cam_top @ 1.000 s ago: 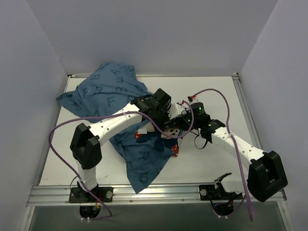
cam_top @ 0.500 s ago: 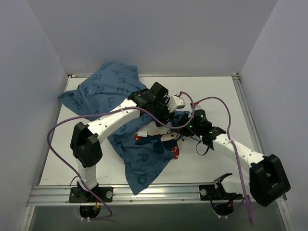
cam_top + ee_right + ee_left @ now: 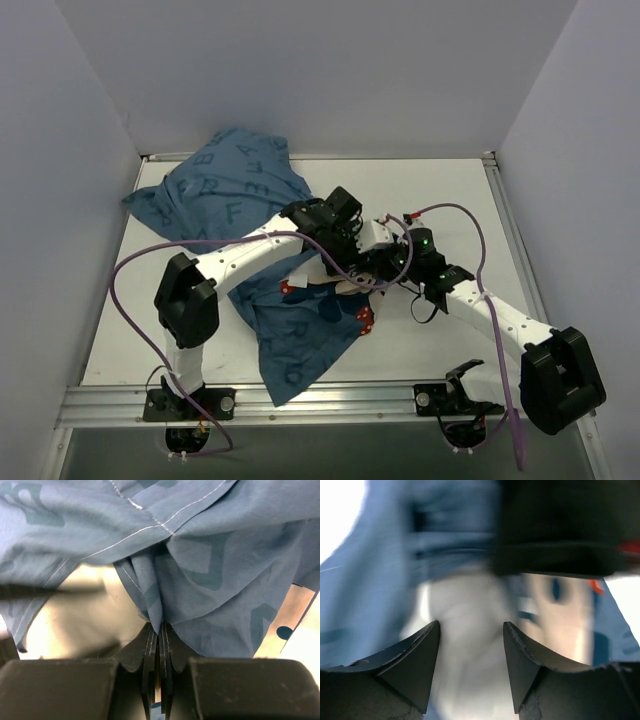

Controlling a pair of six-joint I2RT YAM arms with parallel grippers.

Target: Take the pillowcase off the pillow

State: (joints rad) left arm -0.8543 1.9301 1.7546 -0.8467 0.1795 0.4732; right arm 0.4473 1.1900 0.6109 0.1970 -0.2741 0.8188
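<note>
Dark blue printed fabric pillowcase (image 3: 200, 580) looks limp, light; right pincer (image 3: 157, 628) clamps a fold. Left pincer (image 3: 471, 645) gapes at plump white pillow (image 3: 465, 605).

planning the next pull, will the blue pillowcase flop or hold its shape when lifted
Probably floppy: the pillowcase bunches into folds where the right gripper pinches it. Likely light and thin, as it lies wrinkled on the table. It would probably sag, not lift whole.

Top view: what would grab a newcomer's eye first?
A big blue lettered pillowcase sprawls from the table's far left corner toward the middle. Both arms meet over it at centre; the right arm has its jaws shut on a fold, the left arm's stand open.
</note>
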